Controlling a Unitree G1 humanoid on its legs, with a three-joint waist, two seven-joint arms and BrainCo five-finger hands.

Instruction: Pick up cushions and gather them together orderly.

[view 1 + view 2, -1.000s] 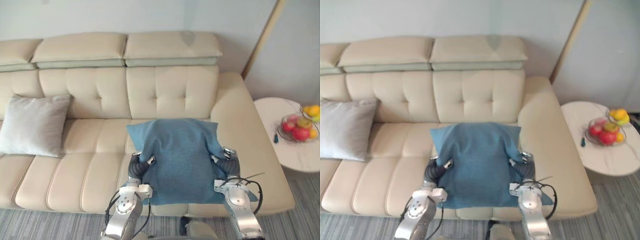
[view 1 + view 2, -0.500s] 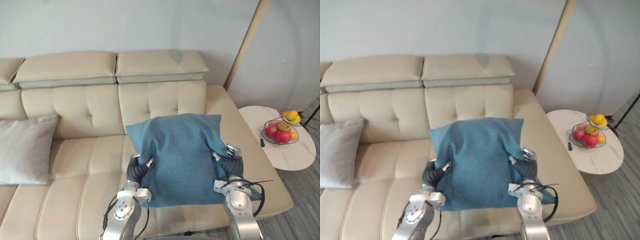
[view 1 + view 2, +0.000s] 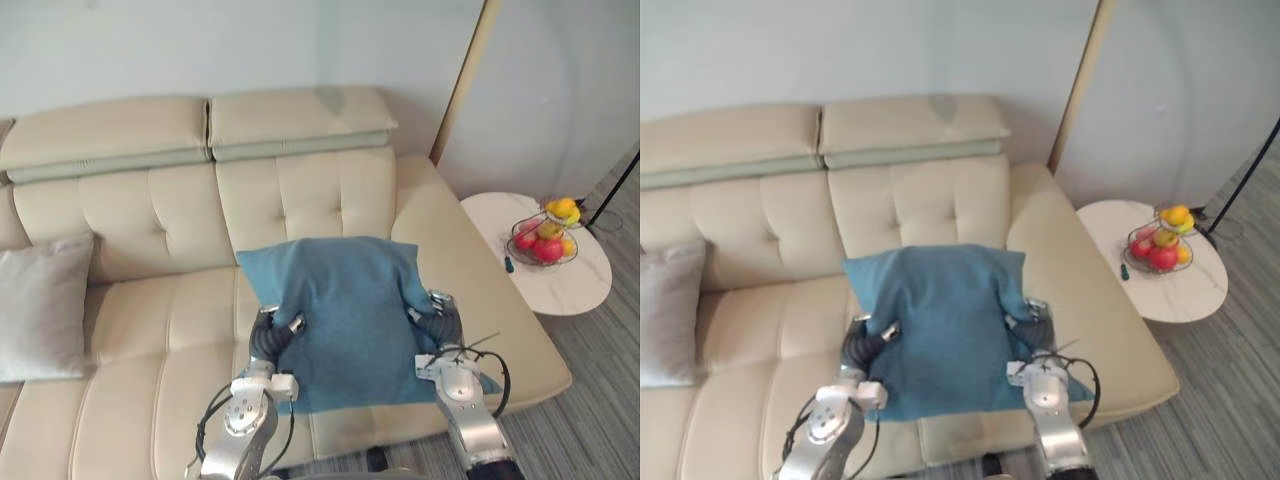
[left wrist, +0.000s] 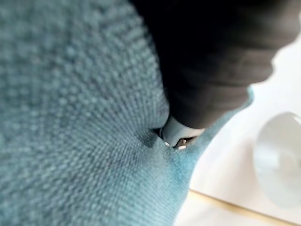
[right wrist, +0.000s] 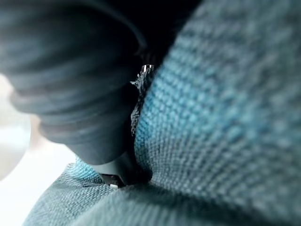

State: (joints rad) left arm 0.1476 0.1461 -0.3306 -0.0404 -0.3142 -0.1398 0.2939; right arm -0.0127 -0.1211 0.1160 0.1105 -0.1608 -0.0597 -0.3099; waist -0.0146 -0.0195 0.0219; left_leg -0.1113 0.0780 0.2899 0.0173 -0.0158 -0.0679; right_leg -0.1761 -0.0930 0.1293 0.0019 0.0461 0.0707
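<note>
Because the blue cushion (image 3: pixel 345 310) is soft, you clamp it between left hand (image 3: pixel 270 338) at its nine o'clock and right hand (image 3: pixel 438 322) at three, above the sofa (image 3: pixel 150 220). Fabric hides most of the fingers, so I cannot tell their exact curl. The grey cushion (image 3: pixel 40 305) lies toward nine o'clock.

A grey cushion (image 3: pixel 40 305) rests on the cream sofa (image 3: pixel 160 215), left end.

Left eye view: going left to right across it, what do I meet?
grey cushion → left hand → blue cushion → right hand → side table, with a fruit basket on it
</note>
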